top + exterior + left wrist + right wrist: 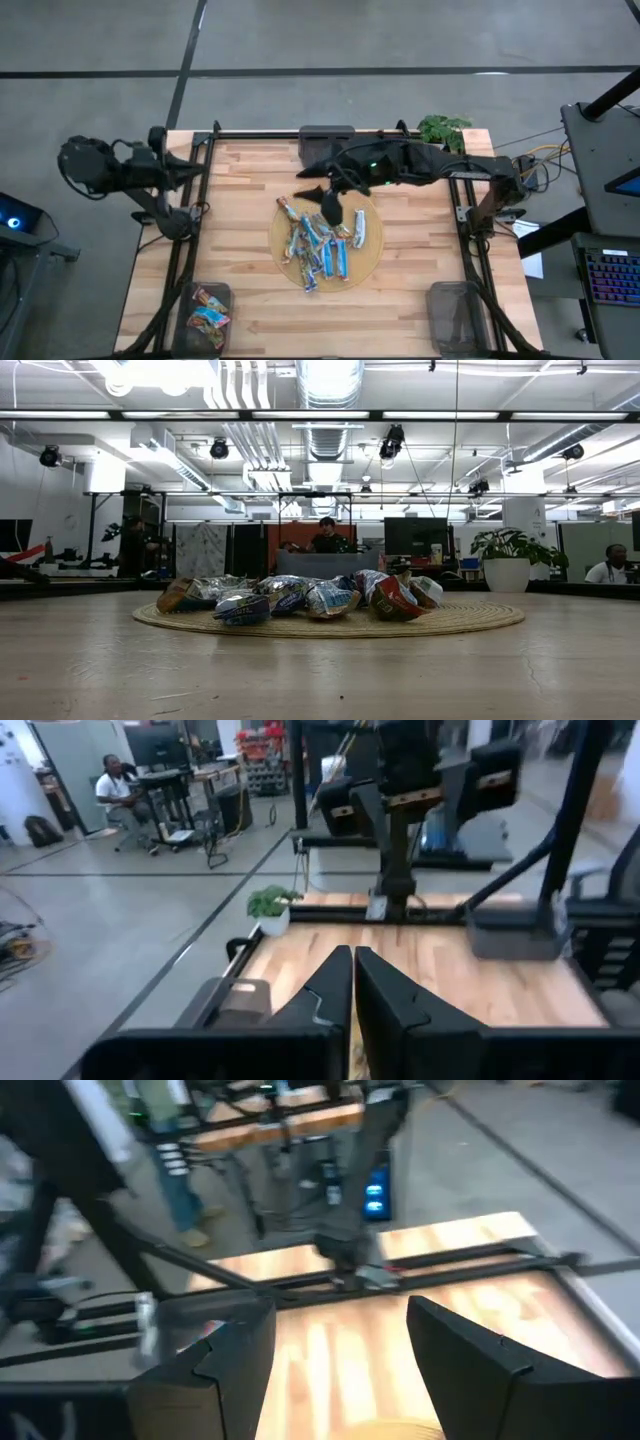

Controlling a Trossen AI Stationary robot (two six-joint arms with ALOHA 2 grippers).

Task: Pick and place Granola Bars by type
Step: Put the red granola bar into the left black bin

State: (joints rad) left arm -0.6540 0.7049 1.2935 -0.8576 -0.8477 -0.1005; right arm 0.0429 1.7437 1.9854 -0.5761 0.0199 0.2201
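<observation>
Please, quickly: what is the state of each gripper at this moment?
Left gripper: closed, holding nothing, parked at the table's left edge.
Right gripper: open, empty, above the round mat with the granola bars.

I count roughly ten shiny foil-wrapped granola bars [322,247] heaped on my one round woven mat [283,250], two translucent grey bins [456,312] at the bench's near corners, one potted green plant [444,128].
</observation>
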